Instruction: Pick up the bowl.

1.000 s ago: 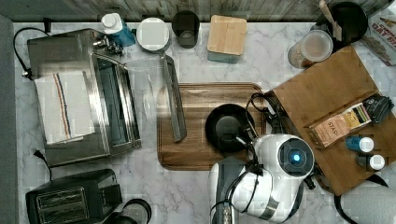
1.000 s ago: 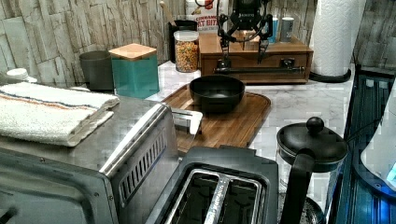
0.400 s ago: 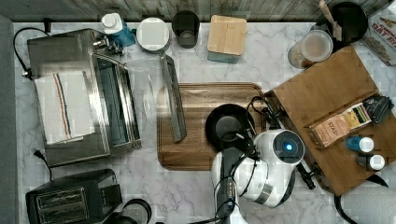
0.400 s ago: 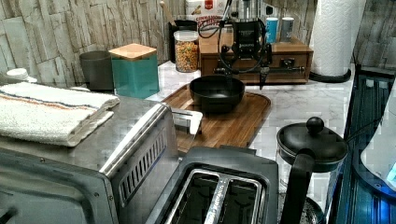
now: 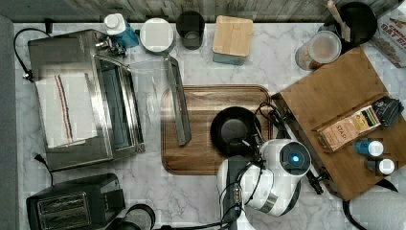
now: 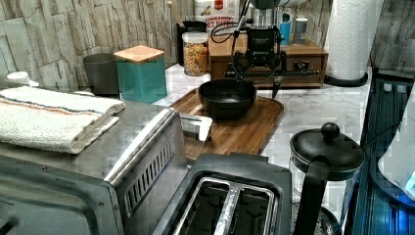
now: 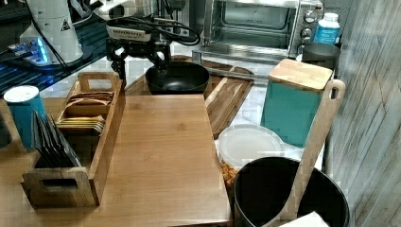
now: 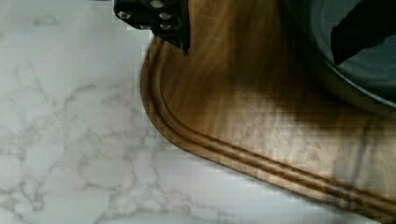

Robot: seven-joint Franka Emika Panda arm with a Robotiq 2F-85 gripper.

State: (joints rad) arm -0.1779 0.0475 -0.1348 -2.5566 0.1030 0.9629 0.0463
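Here, bowl (image 5: 234, 130) sits mid-frame on wooden board (image 5: 201, 158) in top view; gripper (image 6: 255, 86) spread wide — one finger (image 8: 362, 28) over bowl interior, wrist view; left view shows other finger outside rim.

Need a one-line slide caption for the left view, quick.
Open gripper straddling the right rim of the round, shallow black bowl on the wooden cutting board, jaws spread wide.

White marble counter (image 5: 210, 196), grey veining. Grey wood-plank wall (image 6: 58, 29) behind counter. Plank wall on right view's right. Even lighting.
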